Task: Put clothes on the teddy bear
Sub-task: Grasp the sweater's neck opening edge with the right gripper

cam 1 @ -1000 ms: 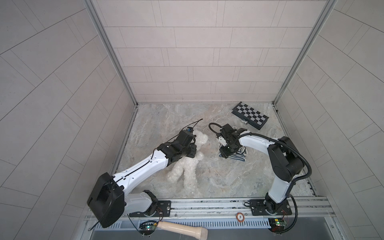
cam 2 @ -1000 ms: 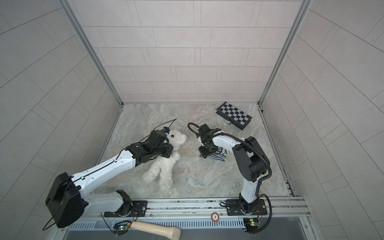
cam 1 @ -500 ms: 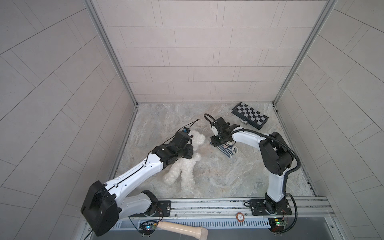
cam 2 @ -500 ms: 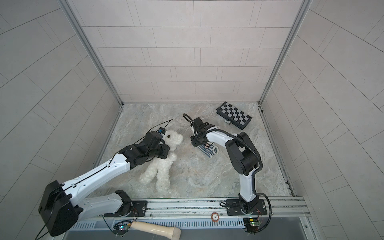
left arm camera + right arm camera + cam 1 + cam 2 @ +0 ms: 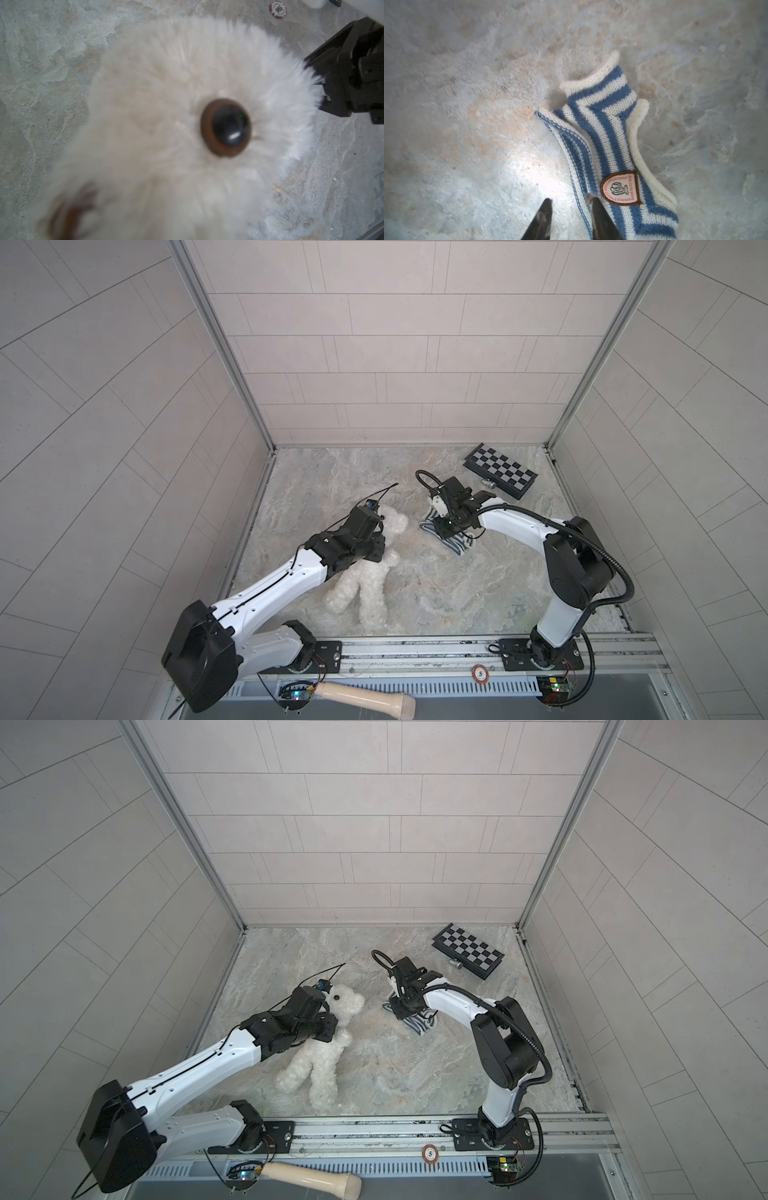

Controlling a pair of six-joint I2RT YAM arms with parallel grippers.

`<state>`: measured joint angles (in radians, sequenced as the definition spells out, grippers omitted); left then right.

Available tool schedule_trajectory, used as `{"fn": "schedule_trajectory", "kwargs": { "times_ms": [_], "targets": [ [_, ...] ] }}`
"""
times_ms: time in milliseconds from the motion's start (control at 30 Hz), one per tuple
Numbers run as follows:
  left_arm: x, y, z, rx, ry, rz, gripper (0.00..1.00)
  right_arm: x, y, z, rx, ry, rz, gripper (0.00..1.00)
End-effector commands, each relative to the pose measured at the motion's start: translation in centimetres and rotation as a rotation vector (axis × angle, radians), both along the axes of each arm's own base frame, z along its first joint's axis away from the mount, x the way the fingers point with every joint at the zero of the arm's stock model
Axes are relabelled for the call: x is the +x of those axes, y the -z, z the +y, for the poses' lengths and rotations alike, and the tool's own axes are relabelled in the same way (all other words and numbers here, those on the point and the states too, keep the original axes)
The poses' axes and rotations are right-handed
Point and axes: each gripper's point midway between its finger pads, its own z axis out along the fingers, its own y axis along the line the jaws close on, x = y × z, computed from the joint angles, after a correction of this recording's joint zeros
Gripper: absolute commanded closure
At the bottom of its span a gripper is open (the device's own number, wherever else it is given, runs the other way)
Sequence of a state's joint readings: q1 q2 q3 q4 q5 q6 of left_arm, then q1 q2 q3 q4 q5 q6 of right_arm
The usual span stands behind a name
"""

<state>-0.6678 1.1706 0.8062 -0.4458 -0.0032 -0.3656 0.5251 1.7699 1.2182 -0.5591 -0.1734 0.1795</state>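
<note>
1. Teddy bear [image 5: 368, 587], fluffy, soft and cream-white, lies flat on the grey marble-look table [image 5: 436, 597]. It is left of the middle, with its legs pointing to the front rail. It has no clothes on yet.
2. The left gripper [image 5: 376, 549] sits at the teddy bear's neck, just under its head. Its fingers are hidden, so I cannot tell if it is holding the bear. Arm and bear have moved a little to the left in the last second.
3. A small knitted shirt with blue and white stripes [image 5: 608, 135] lies crumpled on the table. It is near the bear's head but not touching it.
4. The right gripper [image 5: 571, 204] has changed. Its fingers were wider a second ago. Now the gap is narrow, with the tips at the shirt's edge. One tip touches the knit and one is over bare table. Nothing is pinched yet.
5. I think the shirt is about to be picked up. That is only the first step.
6. A pink badge with a brown rim [image 5: 620, 188] is sewn on the shirt. I can read "Pleasure" on it, but the rest is too small. A red and white round chip [image 5: 277, 9] says "500".
</note>
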Motion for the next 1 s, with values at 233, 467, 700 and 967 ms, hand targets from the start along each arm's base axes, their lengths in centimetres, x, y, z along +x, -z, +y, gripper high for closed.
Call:
{"fn": "schedule_trajectory", "kwargs": {
  "times_ms": [233, 467, 700, 967],
  "targets": [
    [0.1, 0.0, 0.0, -0.003, 0.006, -0.011, 0.78, 1.2, 2.0, -1.1, -0.095, -0.030, 0.049, 0.72],
    [0.2, 0.0, 0.0, -0.004, 0.001, -0.012, 0.78, 0.9, 3.0, -1.5, -0.107, -0.031, 0.072, 0.77],
    [0.2, -0.2, 0.1, -0.011, -0.005, -0.016, 0.78, 0.4, 4.1, -1.5, -0.104, -0.032, 0.097, 0.82],
    [0.0, -0.4, 0.3, -0.016, -0.013, -0.023, 0.77, 0.3, 4.0, -1.6, -0.102, -0.029, 0.096, 0.85]
  ]
}}
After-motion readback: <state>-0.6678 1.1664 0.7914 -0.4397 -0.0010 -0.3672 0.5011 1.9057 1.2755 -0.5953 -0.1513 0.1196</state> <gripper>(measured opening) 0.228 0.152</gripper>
